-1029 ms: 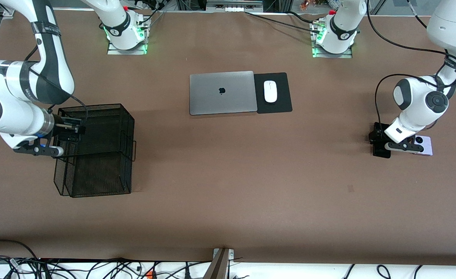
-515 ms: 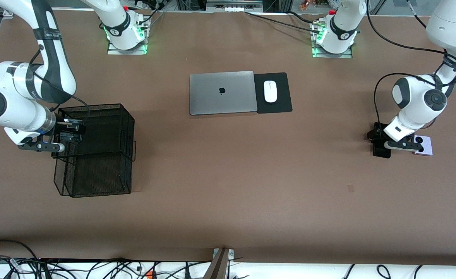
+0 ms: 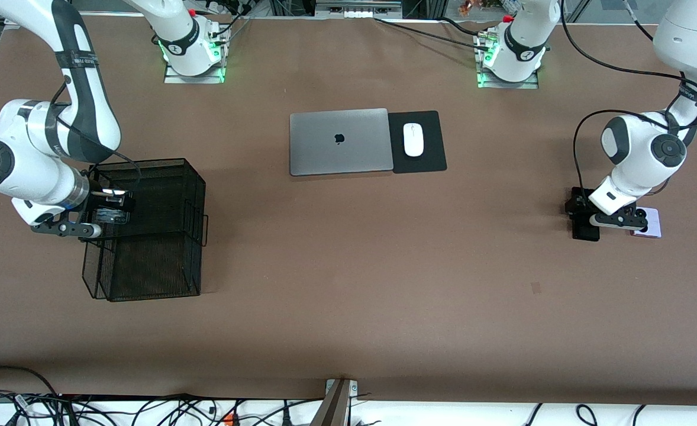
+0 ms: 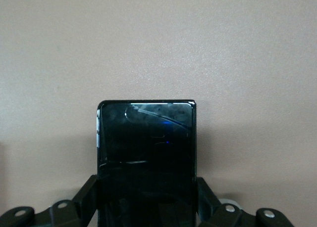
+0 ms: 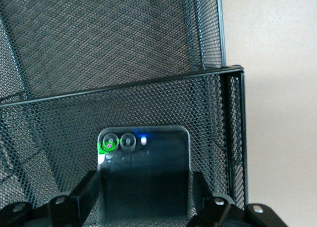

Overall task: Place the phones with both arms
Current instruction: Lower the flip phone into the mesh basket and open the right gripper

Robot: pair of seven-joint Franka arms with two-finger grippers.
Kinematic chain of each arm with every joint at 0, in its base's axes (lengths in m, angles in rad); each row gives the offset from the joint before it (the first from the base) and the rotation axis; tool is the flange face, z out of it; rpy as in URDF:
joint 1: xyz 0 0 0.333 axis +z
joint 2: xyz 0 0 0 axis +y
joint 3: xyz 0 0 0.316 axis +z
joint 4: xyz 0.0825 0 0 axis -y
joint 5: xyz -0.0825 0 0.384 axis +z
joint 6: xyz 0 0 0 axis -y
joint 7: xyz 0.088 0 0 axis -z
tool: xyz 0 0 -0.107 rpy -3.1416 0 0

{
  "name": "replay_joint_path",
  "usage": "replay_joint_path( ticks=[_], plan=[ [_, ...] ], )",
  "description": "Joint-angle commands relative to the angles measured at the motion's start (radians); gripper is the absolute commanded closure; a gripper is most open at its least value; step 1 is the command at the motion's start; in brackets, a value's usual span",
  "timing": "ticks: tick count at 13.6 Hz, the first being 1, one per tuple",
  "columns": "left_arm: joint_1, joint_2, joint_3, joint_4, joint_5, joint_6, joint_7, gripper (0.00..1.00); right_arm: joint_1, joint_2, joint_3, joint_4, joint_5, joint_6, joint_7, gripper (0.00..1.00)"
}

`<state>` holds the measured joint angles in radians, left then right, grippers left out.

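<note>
Left claw [image 3: 585, 214] pinches the long black phone [image 4: 146, 158] low over my tabletop [image 3: 348, 284], beside the lavender phone [image 3: 650, 223]; right claw [image 3: 112, 208] clamps the square black phone [image 5: 144, 175] over the mesh basket [image 3: 171, 177].

2 white arms, the left arm [image 3: 644, 154] and the right arm [image 3: 41, 136], have rounded glossy shells with dark grey joint caps and bands. Black cables loop along each, strapped on with dark tape. The right arm has a silver ring at its wrist. Each ends in a black gripper; the wrist views show matte black fingers [image 4: 86, 197] [image 5: 81, 195] with small silver screws on them.
</note>
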<state>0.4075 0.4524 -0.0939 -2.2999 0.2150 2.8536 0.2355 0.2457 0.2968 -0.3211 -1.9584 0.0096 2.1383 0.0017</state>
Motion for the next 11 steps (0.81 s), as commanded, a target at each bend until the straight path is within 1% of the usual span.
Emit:
replay_joint_path(
  ticks=[1,3,5,7,8,9,11],
  plan=[
    [0.01,0.019,-0.003,0.002,-0.002,0.001,0.002,0.7,0.001,-0.01,-0.006,0.012,0.021,0.002,-0.019,0.01],
    [0.007,0.014,-0.003,0.013,-0.002,-0.005,-0.001,0.75,0.001,-0.01,-0.006,0.035,0.021,-0.006,-0.019,0.01],
    [0.004,0.008,-0.004,0.031,-0.002,-0.035,-0.001,0.75,0.001,-0.01,-0.004,0.099,0.021,-0.044,-0.022,0.01],
    [0.001,-0.02,-0.007,0.072,-0.002,-0.135,-0.004,0.75,0.003,-0.01,-0.003,0.183,0.026,-0.142,-0.015,0.01],
    [0.0,-0.035,-0.021,0.098,-0.003,-0.199,-0.004,0.77,0.001,-0.007,-0.003,0.234,0.051,-0.2,-0.012,0.01],
    [0.0,-0.052,-0.03,0.126,-0.006,-0.257,-0.005,0.78,0.0,0.011,-0.003,0.292,0.082,-0.262,-0.014,0.01],
    [0.001,-0.07,-0.038,0.161,-0.009,-0.334,-0.005,0.83,0.0,0.051,-0.004,0.415,0.093,-0.38,-0.009,0.01]
  ],
)
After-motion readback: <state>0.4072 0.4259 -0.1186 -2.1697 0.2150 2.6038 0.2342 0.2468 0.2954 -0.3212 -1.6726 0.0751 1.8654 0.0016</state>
